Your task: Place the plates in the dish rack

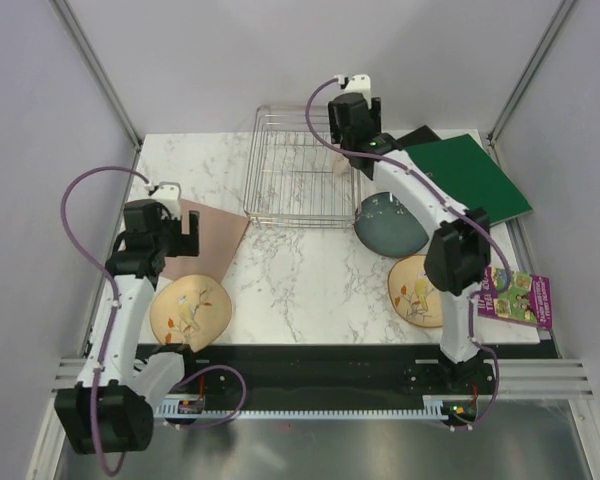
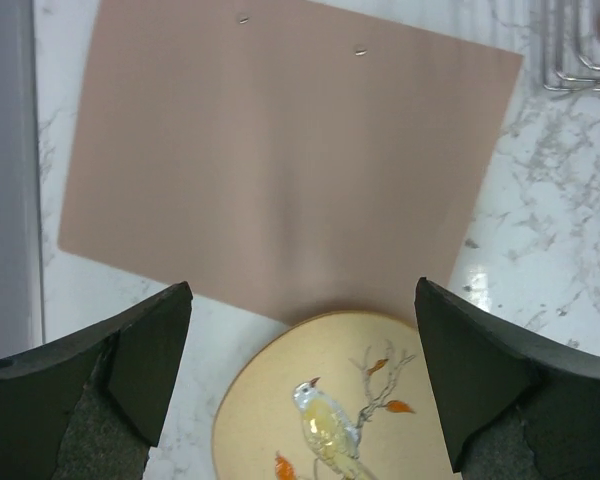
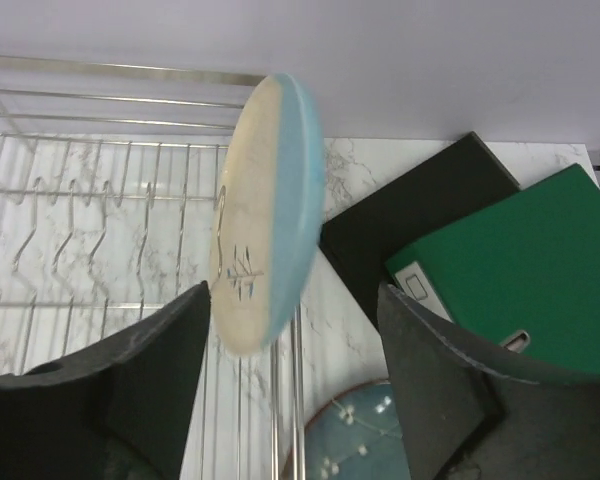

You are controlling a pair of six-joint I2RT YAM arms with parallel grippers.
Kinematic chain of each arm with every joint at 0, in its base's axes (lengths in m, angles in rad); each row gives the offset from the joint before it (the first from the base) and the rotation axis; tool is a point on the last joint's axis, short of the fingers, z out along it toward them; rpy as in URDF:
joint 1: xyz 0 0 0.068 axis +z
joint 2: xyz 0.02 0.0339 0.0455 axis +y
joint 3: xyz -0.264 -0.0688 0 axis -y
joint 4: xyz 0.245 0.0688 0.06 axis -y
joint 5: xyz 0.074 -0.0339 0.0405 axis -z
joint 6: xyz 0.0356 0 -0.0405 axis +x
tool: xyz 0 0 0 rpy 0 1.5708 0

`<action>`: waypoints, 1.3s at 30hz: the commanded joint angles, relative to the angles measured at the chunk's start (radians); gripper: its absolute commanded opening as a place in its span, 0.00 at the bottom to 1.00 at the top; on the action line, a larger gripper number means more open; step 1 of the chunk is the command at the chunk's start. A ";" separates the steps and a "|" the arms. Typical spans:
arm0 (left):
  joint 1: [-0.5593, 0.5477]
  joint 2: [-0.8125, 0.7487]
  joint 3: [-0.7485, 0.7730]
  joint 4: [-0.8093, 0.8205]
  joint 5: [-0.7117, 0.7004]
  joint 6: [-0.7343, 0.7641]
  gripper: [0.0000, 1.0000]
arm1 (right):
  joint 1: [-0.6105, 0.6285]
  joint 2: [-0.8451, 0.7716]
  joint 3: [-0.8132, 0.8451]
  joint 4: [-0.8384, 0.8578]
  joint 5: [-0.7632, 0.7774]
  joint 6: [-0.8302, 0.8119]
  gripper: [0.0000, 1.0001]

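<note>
The wire dish rack (image 1: 298, 180) stands at the back middle of the table. A cream plate with a light-blue segment (image 3: 265, 215) stands on edge at the rack's (image 3: 100, 230) right side. My right gripper (image 3: 295, 340) is open just above it, its jaws apart from the plate; in the top view it is above the rack's far right corner (image 1: 355, 125). A dark slate-blue plate (image 1: 390, 225) lies against the rack's right side and shows in the right wrist view (image 3: 365, 440). One bird plate (image 1: 190, 312) lies front left, another (image 1: 415, 290) front right. My left gripper (image 2: 305, 340) is open above the left bird plate's (image 2: 330, 400) far edge.
A pink-brown sheet (image 2: 280, 160) lies flat behind the left bird plate. A green ring binder (image 1: 470, 175) and a black board (image 1: 420, 135) lie at the back right. A colourful booklet (image 1: 515, 297) lies at the right edge. Grey walls close in both sides.
</note>
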 commanded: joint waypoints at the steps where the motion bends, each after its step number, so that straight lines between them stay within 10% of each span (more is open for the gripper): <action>1: 0.245 -0.056 0.019 -0.146 0.212 0.234 0.99 | -0.001 -0.281 -0.151 0.004 -0.131 -0.022 0.77; 10: 0.277 -0.064 -0.003 -0.194 0.234 0.217 0.95 | 0.090 -0.454 -0.638 0.110 -1.249 0.214 0.72; 31: 0.336 -0.064 0.198 -0.136 0.145 -0.169 0.97 | 0.447 0.137 -0.566 0.671 -1.419 0.650 0.68; 39: 0.337 -0.108 0.201 -0.174 0.139 -0.203 0.97 | 0.506 0.274 -0.436 0.599 -1.336 0.662 0.65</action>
